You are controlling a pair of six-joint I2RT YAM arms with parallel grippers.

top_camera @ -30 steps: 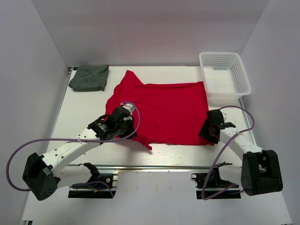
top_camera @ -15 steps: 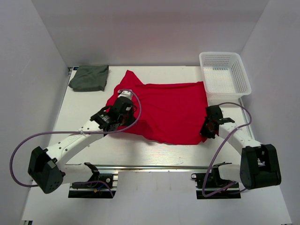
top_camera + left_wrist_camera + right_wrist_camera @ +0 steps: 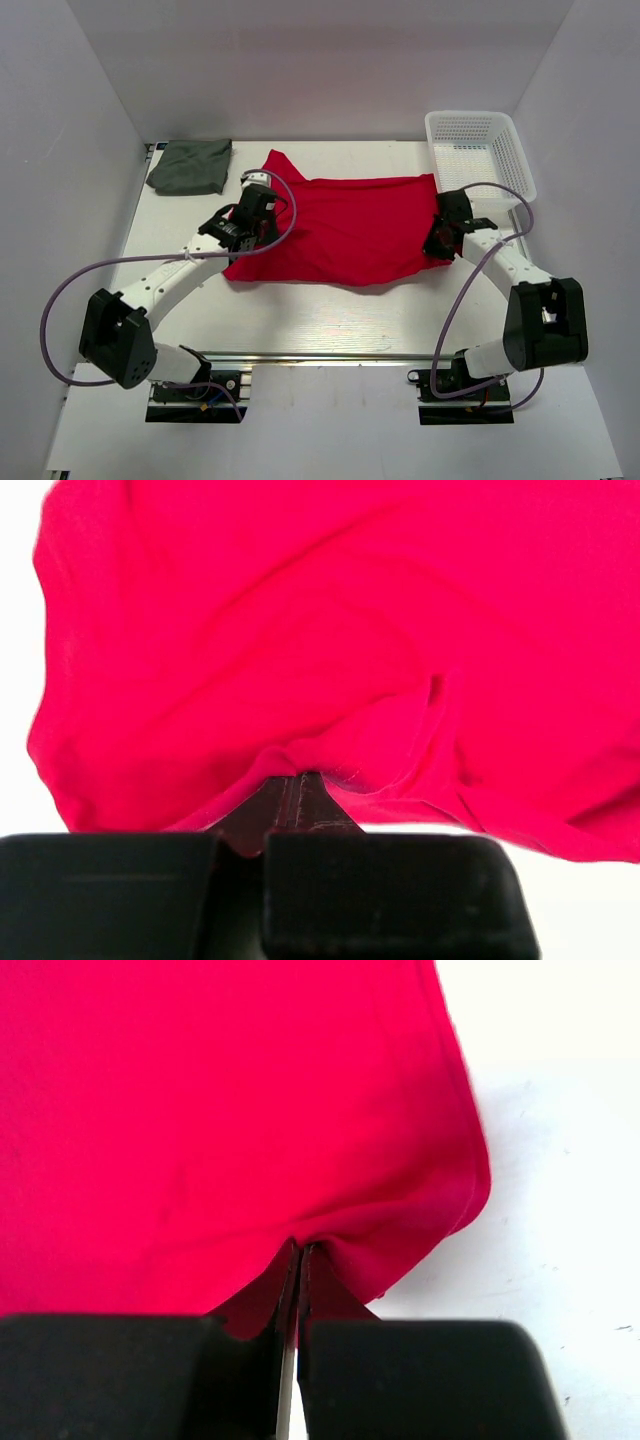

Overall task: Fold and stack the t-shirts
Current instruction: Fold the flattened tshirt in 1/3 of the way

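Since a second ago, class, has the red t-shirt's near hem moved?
Yes. The near hem of the red t-shirt has pulled farther away from the metal rail along the near edge, toward the far side.

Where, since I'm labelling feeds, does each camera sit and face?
Top: above, behind the robot, looking down on the table; left arm and right arm show.
Left wrist: on that wrist, facing the red shirt; left hand shut on it.
Right wrist: same, right hand pinching the shirt's edge.
Shared: all show the red shirt.
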